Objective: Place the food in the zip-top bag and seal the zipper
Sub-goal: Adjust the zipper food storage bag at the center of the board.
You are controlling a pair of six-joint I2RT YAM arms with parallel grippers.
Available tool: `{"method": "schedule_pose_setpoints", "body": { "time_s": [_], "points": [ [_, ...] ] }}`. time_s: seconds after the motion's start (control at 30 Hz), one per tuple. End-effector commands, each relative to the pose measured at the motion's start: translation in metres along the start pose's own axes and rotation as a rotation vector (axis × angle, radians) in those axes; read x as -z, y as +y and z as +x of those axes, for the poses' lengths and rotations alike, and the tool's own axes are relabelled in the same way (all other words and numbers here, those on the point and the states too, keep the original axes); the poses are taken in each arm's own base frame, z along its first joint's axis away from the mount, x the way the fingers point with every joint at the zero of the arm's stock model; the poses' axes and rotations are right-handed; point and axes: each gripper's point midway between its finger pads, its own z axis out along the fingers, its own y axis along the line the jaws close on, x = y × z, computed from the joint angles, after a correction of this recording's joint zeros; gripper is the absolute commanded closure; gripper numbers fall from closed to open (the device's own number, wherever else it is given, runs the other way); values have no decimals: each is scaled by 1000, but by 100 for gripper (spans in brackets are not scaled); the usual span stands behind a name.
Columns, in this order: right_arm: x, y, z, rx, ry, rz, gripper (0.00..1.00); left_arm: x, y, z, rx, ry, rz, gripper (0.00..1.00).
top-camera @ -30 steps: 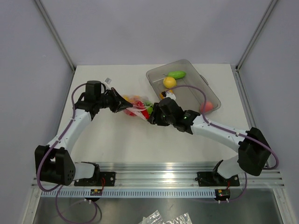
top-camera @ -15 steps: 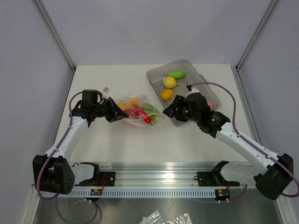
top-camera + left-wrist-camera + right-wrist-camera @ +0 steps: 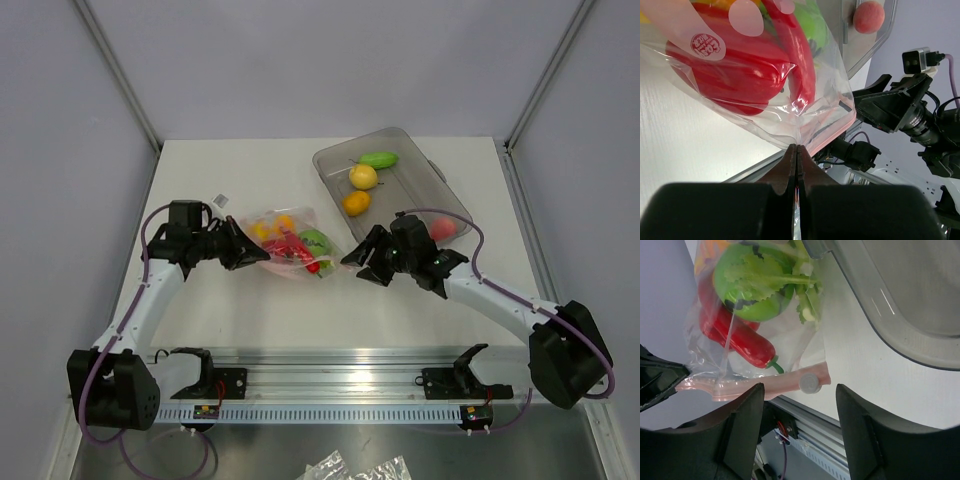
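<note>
Left gripper (image 3: 258, 256) is pinched fully closed on the zip-top bag (image 3: 290, 238) at its left edge, thin plastic caught between the fingers. Bag lies on the table (image 3: 250, 310), left of centre, holding a red pepper (image 3: 740, 70), a green vegetable (image 3: 752, 287), and yellow and orange pieces (image 3: 268, 229). Zipper (image 3: 755, 386) runs along the bag's near edge, with a round white dot near its right end. Right gripper (image 3: 354, 267) sits just beside the bag's right corner, jaws spread wide, empty. Grey tray (image 3: 405, 200) further right holds four toy fruits (image 3: 363, 177): green, yellow, orange, pink-red.

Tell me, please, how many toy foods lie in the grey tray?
4: green one at the far end, yellow, orange, pink-red beside the right arm, which may hide more.
</note>
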Motion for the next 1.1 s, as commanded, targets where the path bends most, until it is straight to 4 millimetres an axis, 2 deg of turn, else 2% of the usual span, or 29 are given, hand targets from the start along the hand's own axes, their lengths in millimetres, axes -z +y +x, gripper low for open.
{"method": "schedule_pose_setpoints", "body": {
  "time_s": [0.0, 0.03, 0.07, 0.1, 0.17, 0.2, 0.27, 0.37, 0.47, 0.57, 0.67, 0.7, 0.73, 0.8, 0.83, 0.9, 0.93, 0.97, 1.0, 1.03, 1.07],
  "points": [
    [-4, 24, -4, -114, -9, -117, 34, 4, -7, -3, -37, -12, 36, 100],
    [-5, 24, -3, -131, -9, -127, 34, 4, -7, -3, -34, -11, 34, 100],
    [-8, 13, 0, -158, -2, -104, 34, 4, -7, -3, -33, -9, 35, 100],
    [-7, 24, -5, -178, -23, -160, 34, 3, -7, -3, -34, -7, 37, 100],
    [-10, 13, -3, -227, -33, -153, 34, 2, -6, -3, -35, -3, 40, 100],
    [-9, 19, -7, -261, -48, -188, 34, 2, -6, -2, -32, 1, 39, 100],
    [-12, 12, -8, -298, -59, -183, 34, 2, -7, -2, -36, 4, 49, 100],
    [-16, 11, -9, -307, -59, -180, 34, 2, -7, -2, -36, 10, 48, 100],
    [-22, 11, -11, -355, -63, -200, 39, 2, -7, -3, -39, 14, 50, 100],
    [-29, 10, -15, -384, -73, -214, 47, 3, -5, -3, -37, 11, 49, 100],
    [-38, 15, -17, -395, -61, -232, 63, 6, -5, -6, -39, 3, 47, 100],
    [-39, 19, -17, -394, -55, -247, 68, 8, -4, -8, -33, -4, 45, 100],
    [-42, 22, -19, -390, -52, -254, 80, 9, -4, -11, -36, -11, 46, 100],
    [-44, 29, -20, -369, -43, -266, 93, 12, -5, -19, -38, -32, 47, 100],
    [-44, 39, -25, -357, -45, -284, 97, 12, -6, -21, -40, -34, 47, 100],
    [-45, 45, -30, -323, -62, -271, 100, 9, -14, -37, -57, -60, 59, 100],
    [-42, 66, -40, -294, -77, -311, 100, 7, -17, -43, -55, -56, 68, 100],
    [-41, 76, -50, -243, -100, -326, 100, 6, -23, -51, -62, -59, 82, 100],
    [-47, 76, -55, -229, -103, -292, 100, 3, -33, -67, -70, -63, 90, 100],
    [-38, 114, -75, -185, -134, -361, 100, 4, -41, -79, -83, -78, 94, 100],
    [-38, 127, -86, -125, -153, -374, 100, 5, -48, -89, -102, -92, 101, 100]
  ]
}}
